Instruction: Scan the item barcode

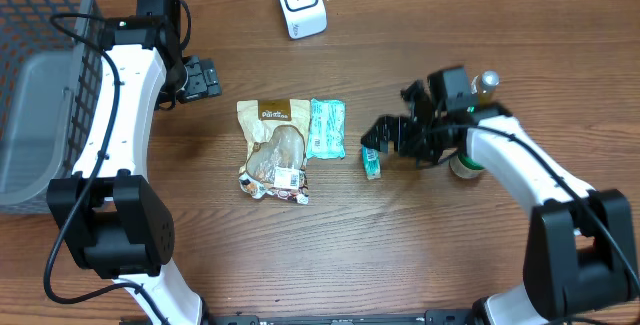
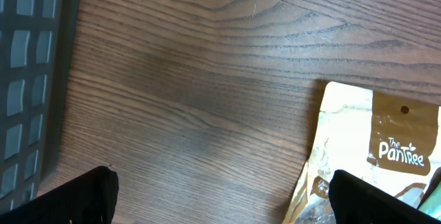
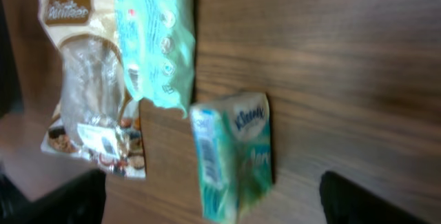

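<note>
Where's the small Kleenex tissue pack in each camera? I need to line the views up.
Overhead: Kleenex tissue pack sits right of centre, just past the teal packet.
Left wrist: not in it.
Right wrist: the pack is at lower centre.
Shared landmark: the Pantree pouch, centre-left overhead, at the right edge in left wrist, top left in right wrist.

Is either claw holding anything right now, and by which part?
Nothing. Left claw open; right claw open, tissue pack lying free in front of it.
</note>
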